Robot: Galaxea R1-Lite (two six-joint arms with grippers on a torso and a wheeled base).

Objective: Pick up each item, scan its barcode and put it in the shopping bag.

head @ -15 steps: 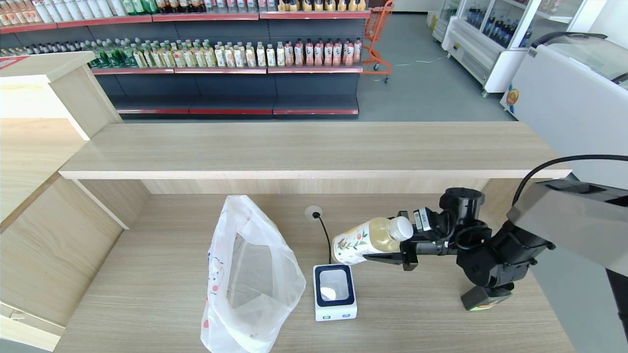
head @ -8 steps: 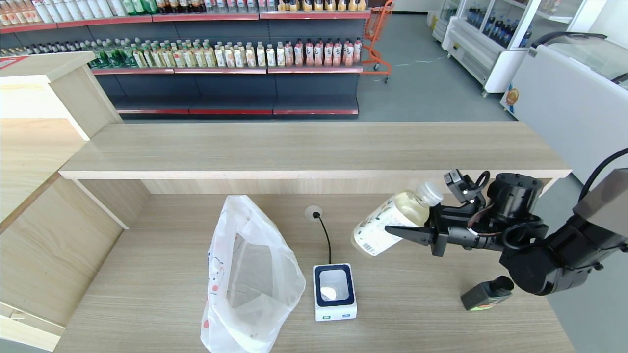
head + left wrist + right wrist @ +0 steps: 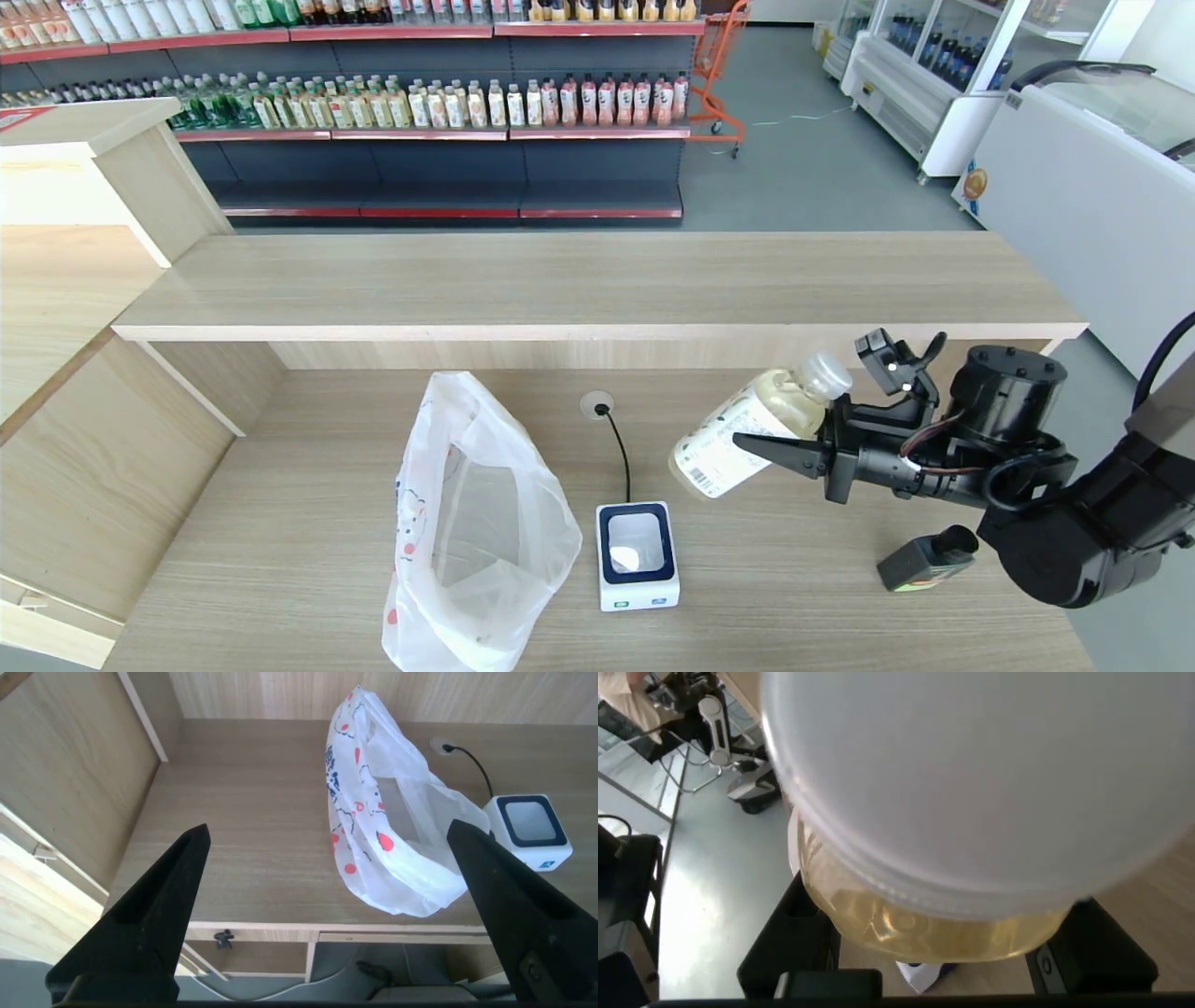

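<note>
Right claw [image 3: 775, 431] clenched on the bottle [image 3: 728, 434] at its shoulder; cap points toward the back right corner of the counter [image 3: 803, 597], base tilted down toward the scanner [image 3: 637, 554], held in air off to the scanner's right, not over the glass. A second ago the bottle lay near level just behind the scanner; since then the arm has drawn back toward the right edge, lifted and rolled it, so a white printed panel now faces up. Last half second: barely a shift. Reads as re-presenting for the scan, so bagging not yet due. Shopping bag [image 3: 476, 532] stands open by the front edge, left of scanner. Small dark item [image 3: 924, 560] near front right corner. Left claw [image 3: 327, 919] spread open, empty
</note>
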